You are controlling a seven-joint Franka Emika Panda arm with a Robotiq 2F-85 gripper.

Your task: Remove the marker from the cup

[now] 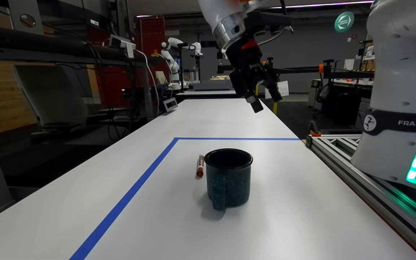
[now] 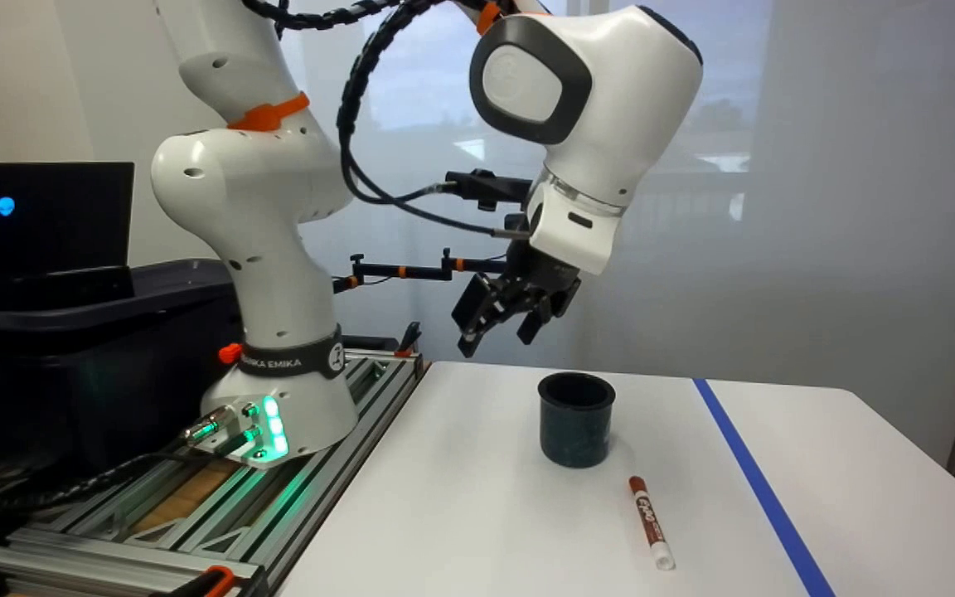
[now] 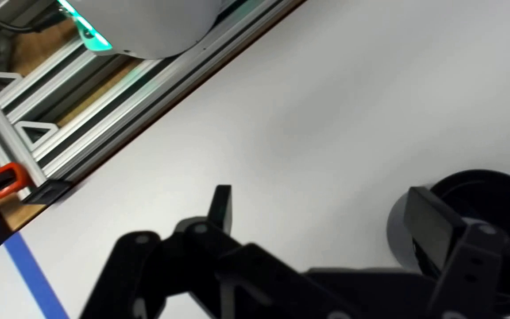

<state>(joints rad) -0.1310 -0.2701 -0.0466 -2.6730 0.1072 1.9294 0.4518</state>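
White worktop, in an exterior view, carries the marker, its long axis eleven to five, outside the cup and toward five o'clock from the tool, which gapes empty.

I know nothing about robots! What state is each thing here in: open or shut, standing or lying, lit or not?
Gripper: open, holding nothing, raised above the table.
Cup: standing upright on the table; its inside is too dark to make out.
Marker: lying on the table, outside the cup and not touching it; looks capped.
Base light: glowing green.
Blue logo: lit.
Blue tape: laid flat on the table.
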